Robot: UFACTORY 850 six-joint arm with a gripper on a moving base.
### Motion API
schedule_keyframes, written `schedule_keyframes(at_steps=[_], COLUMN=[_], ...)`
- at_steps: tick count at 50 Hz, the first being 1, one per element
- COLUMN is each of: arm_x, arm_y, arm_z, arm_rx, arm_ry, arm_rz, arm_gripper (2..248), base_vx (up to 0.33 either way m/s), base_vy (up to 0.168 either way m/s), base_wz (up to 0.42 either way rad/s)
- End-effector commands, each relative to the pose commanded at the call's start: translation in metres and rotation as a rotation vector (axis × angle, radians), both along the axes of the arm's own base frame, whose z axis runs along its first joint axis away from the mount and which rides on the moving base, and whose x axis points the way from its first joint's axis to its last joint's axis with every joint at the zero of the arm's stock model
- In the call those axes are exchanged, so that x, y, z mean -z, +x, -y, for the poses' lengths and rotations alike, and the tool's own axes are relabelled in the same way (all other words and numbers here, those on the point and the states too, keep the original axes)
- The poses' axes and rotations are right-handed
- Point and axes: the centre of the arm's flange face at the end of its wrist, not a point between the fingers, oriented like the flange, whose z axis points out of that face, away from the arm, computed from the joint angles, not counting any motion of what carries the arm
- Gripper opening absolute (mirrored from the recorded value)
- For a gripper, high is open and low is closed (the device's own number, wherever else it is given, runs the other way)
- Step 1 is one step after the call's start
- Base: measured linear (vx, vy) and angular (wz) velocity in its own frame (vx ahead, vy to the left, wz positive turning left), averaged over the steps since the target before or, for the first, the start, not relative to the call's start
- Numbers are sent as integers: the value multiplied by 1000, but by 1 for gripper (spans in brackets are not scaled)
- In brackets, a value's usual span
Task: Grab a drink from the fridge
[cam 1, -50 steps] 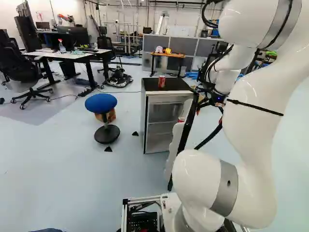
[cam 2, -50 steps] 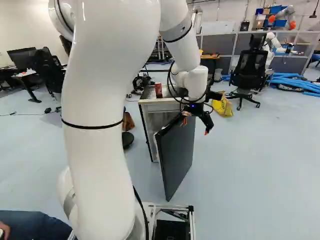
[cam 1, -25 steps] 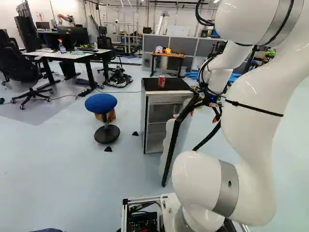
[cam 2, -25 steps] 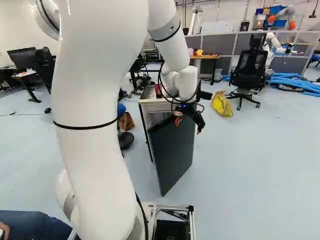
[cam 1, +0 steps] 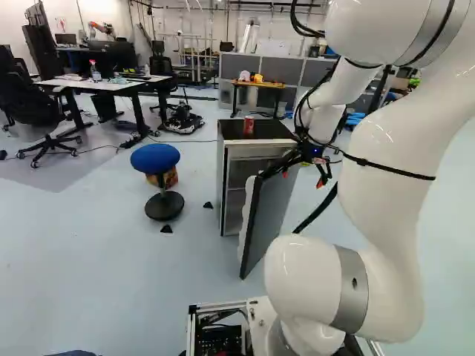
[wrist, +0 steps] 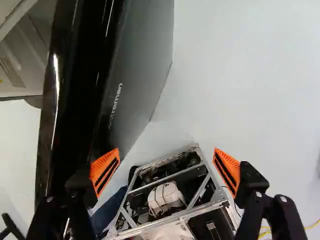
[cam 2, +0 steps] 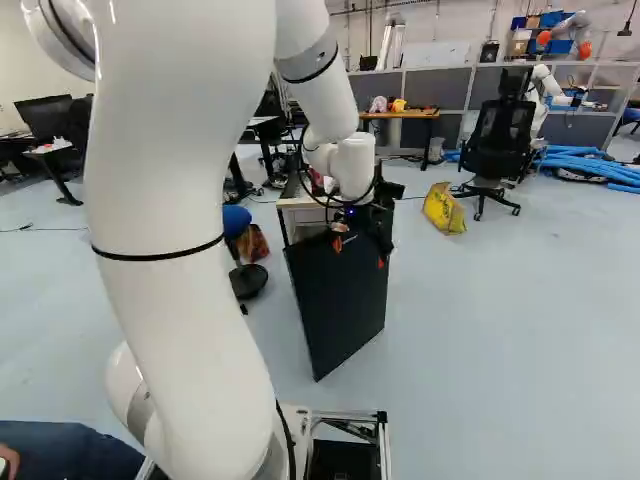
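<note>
The door (cam 2: 340, 305) has been swung nearer the fridge (cam 1: 274, 130), tool (wrist: 166, 170) open; the can (cam 1: 249, 125) is set atop, only closing seems left.

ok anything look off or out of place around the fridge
Nothing looks spilled or damaged. The yellow bag looks a bit stray, slumped on the floor by an office chair. The fridge door hangs open, but that suits fetching a drink.

Paired base views from behind the arm (cam 1: 390, 185), angled slightly down, sharing the fridge (cam 1: 267, 130) near frame centre, wrist view close beside its door (wrist: 142, 65), looking down at the base (wrist: 170, 217)
</note>
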Motion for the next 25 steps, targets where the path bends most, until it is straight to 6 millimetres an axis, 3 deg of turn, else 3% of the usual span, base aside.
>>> schedule_keyframes(at_steps=[25], arm_x=[0], arm_y=[8], arm_z=[-45], arm_rx=[-91], arm_ry=[2], arm_rz=[-5], arm_gripper=[247], base_vx=[0], base_vy=[0], base_wz=[0])
